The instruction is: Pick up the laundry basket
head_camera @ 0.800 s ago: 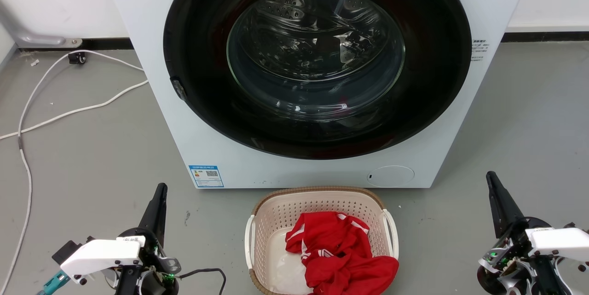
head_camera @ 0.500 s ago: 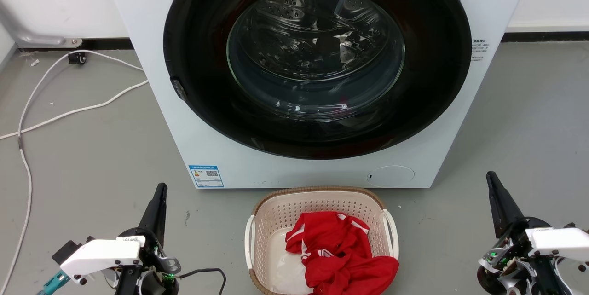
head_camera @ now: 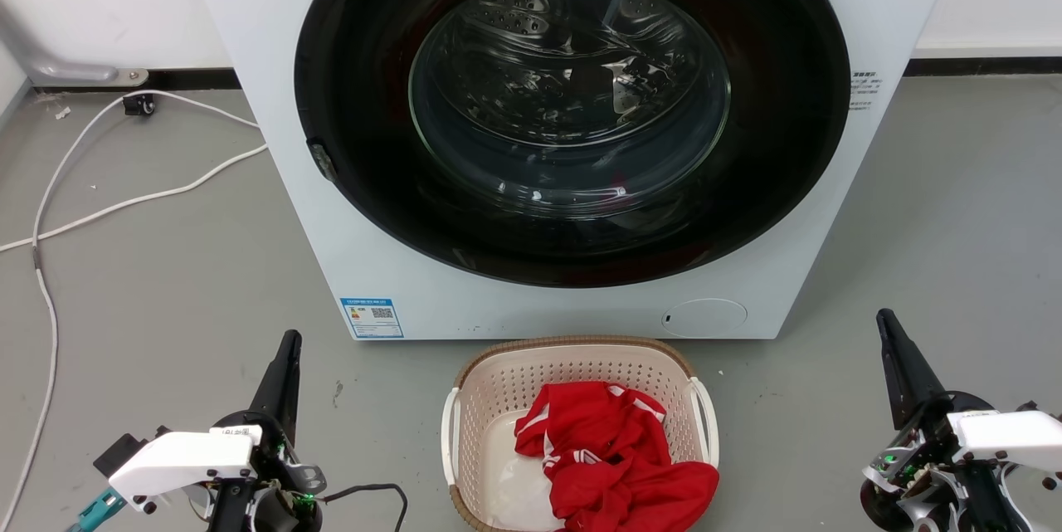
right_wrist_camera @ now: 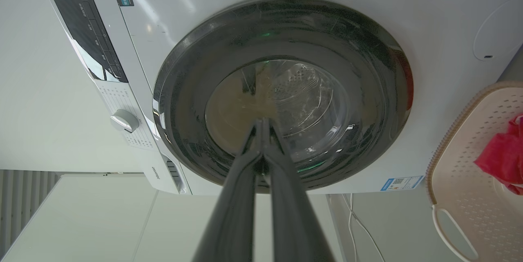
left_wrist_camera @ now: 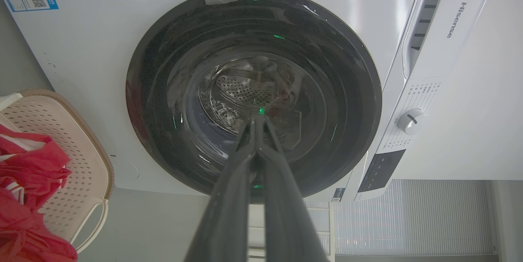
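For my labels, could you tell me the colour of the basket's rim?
The laundry basket rim is brown, clearest in the head view.

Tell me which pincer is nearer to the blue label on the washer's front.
Left. The left pincer sits just left of and below the blue label. The right pincer is far off to its right, past the laundry basket.

A white front-loading washer [head_camera: 274,183] with a dark-ringed glass door [head_camera: 572,109] stands on the grey floor [head_camera: 166,291]. A blue label [head_camera: 372,317] sits at its lower left corner and a round flap [head_camera: 705,318] at its lower right. A white cable [head_camera: 124,204] trails to the washer's left. A red garment [head_camera: 610,453] with white stripes lies crumpled just before the washer.
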Robot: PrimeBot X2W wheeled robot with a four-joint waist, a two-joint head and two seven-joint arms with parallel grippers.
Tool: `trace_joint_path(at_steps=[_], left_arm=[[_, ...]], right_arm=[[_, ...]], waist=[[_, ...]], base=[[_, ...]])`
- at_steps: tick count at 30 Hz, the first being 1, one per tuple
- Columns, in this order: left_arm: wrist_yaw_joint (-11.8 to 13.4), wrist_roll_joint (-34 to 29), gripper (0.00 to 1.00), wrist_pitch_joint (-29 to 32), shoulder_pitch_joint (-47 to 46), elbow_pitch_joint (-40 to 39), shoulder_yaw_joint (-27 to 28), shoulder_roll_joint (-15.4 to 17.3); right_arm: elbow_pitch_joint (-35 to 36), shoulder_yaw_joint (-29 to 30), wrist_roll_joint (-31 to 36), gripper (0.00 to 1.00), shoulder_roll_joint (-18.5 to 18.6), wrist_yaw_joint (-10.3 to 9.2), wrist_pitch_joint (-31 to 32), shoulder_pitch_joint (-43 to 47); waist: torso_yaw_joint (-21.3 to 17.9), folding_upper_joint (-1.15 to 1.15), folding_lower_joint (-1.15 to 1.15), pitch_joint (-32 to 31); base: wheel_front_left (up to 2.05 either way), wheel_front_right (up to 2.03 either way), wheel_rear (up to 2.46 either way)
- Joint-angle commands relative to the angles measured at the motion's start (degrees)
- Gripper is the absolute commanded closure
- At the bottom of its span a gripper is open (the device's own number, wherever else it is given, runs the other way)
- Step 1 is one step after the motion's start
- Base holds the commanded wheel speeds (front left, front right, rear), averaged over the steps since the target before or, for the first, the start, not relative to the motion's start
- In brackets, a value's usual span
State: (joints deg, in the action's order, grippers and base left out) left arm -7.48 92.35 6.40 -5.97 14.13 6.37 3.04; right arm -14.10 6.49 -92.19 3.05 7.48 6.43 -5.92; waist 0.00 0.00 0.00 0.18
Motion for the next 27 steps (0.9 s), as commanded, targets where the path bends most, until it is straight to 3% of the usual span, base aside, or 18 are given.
trace_joint_path(at_steps=[1,10,11,21,27], left_arm=[[0.0,-0.3,1.00,0.1,-0.6,0.1,0.2,0.0],[0.0,-0.3,1.00,0.1,-0.6,0.1,0.2,0.0],[0.0,0.0,0.00,0.0,0.0,0.0,0.0,0.0],[0.0,-0.4,0.00,-2.4,0.3,-1.1,-2.7,-0.1],[0.0,-6.1,0.00,-4.0,0.3,-2.9,-4.0,-0.1]], right_arm=[[-0.1,0.1,0.1,1.00,-0.2,0.02,0.2,-0.7],[-0.1,0.1,0.1,1.00,-0.2,0.02,0.2,-0.7],[0.0,0.0,0.0,0.00,0.0,0.00,0.0,0.0],[1.8,-0.9,0.6,0.00,0.0,0.00,-2.1,1.6],[3.1,-1.9,6.4,0.00,1.1,0.00,-4.0,2.2]], waist=[[0.0,0.00,0.00,0.0],[0.0,0.00,0.00,0.0],[0.0,0.00,0.00,0.0],[0.0,0.00,0.00,0.1],[0.1,0.00,0.00,0.1]], base=[[0.00,0.00,0.00],[0.00,0.00,0.00],[0.00,0.00,0.00],[0.00,0.00,0.00],[0.00,0.00,0.00]])
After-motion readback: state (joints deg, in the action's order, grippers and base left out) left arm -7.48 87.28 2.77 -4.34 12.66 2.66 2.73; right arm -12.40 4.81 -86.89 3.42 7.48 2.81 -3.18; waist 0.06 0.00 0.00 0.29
